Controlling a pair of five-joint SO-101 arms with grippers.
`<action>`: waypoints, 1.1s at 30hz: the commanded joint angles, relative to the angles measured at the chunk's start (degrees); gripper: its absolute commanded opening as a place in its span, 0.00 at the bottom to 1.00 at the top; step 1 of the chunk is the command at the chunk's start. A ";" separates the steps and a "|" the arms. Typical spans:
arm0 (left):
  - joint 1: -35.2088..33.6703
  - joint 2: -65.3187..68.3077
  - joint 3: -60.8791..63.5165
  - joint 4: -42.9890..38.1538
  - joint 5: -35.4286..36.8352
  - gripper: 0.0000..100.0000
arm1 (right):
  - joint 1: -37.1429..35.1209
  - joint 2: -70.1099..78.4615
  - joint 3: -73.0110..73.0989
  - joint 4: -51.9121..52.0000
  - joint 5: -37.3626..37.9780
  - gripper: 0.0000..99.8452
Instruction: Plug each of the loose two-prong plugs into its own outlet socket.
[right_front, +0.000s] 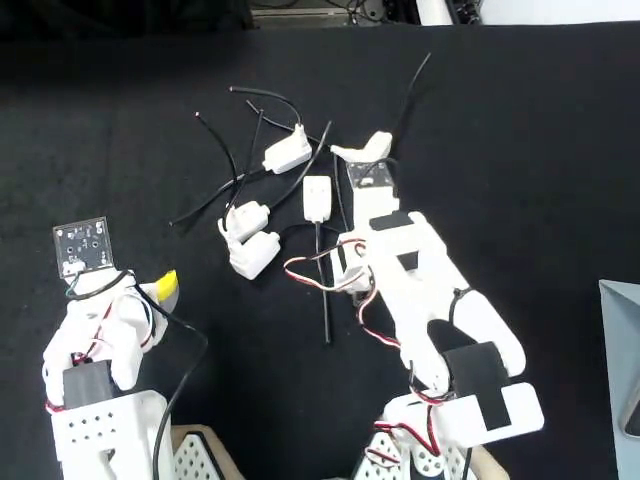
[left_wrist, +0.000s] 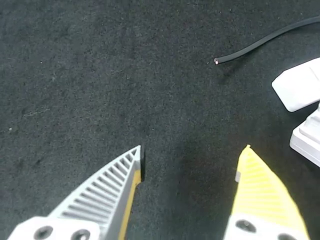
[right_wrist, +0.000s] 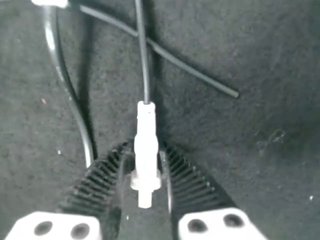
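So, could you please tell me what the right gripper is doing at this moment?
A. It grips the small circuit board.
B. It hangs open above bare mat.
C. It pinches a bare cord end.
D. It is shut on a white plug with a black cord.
D: in the right wrist view the right gripper presses from both sides on the white plug, whose black cord runs away from it.

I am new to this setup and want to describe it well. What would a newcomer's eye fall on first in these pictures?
First comes the cluster of white plug and socket pieces with black cords, in the middle of the black table. Next is the right gripper, its fingers closed on a white plug at the cluster's right side. The left gripper is open at the near left, apart from the cluster.
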 joint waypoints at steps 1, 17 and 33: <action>-0.57 -0.44 -0.22 -0.35 -0.70 0.30 | -0.62 -0.48 -3.56 3.60 0.44 0.09; -0.57 -0.44 0.31 -0.44 -0.70 0.30 | -0.88 -0.31 -6.99 8.00 0.35 0.09; -0.48 -0.44 0.31 -0.44 -0.70 0.30 | -0.70 -0.22 -4.70 8.00 0.70 0.05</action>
